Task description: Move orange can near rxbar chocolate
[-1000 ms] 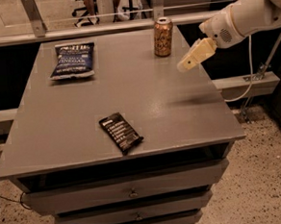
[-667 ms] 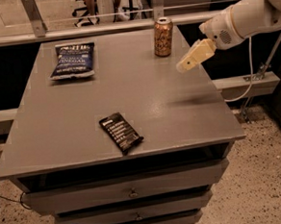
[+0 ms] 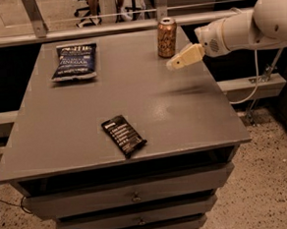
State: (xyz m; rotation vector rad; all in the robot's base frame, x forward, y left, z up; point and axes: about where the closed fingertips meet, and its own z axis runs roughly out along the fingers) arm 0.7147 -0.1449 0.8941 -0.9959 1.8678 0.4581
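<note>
The orange can point(image 3: 167, 37) stands upright near the back edge of the grey table point(image 3: 75, 126), right of centre. The rxbar chocolate point(image 3: 124, 135), a flat black bar with white text, lies near the table's front edge, left of centre. My gripper point(image 3: 175, 63) hangs above the table just right of and in front of the can, a short gap from it, holding nothing. The white arm reaches in from the right.
A dark blue chip bag point(image 3: 74, 60) lies at the back left of the table. Drawers point(image 3: 134, 198) sit below the table front. A railing and glass run behind the table. A cable and dark cabinet stand at the right.
The gripper has moved a little to the left, closer to the can. The can, bar and bag have not moved.
</note>
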